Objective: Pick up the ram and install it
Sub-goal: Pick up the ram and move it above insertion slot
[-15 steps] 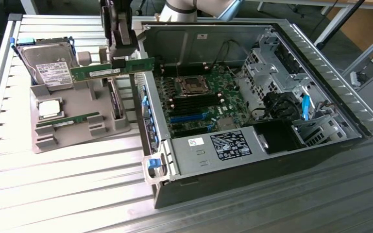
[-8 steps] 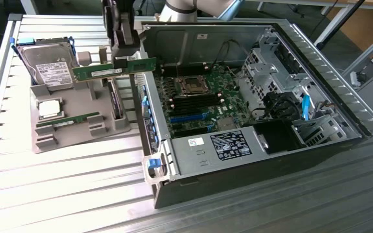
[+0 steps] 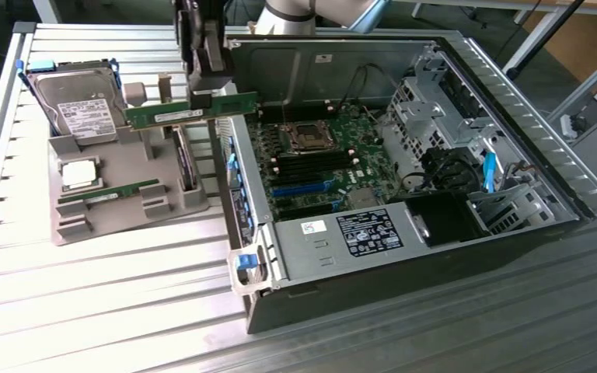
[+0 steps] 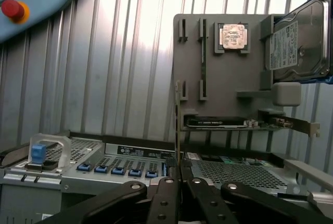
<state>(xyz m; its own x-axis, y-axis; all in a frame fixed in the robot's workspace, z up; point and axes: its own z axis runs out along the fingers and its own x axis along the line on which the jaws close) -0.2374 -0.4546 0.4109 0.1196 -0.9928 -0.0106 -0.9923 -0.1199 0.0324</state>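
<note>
My gripper (image 3: pixel 203 87) is shut on the ram (image 3: pixel 174 114), a long green stick with a white label. It hangs level in the air over the gap between the grey parts tray (image 3: pixel 122 217) and the near wall of the open computer case (image 3: pixel 382 256). In the wrist view the ram (image 4: pixel 177 115) shows edge-on as a thin line rising from between my closed fingers (image 4: pixel 166 193). The motherboard (image 3: pixel 356 175) with its black memory slots (image 3: pixel 309 165) lies inside the case, towards the exterior view's right of the ram.
On the tray sit a hard drive (image 3: pixel 75 101), a silver CPU (image 3: pixel 78 172) and a second green stick (image 3: pixel 106 194). The case holds a power supply (image 3: pixel 345 237) and drive cages (image 3: pixel 434 101). A pendant with a red button (image 4: pixel 12 9) lies on the slatted table.
</note>
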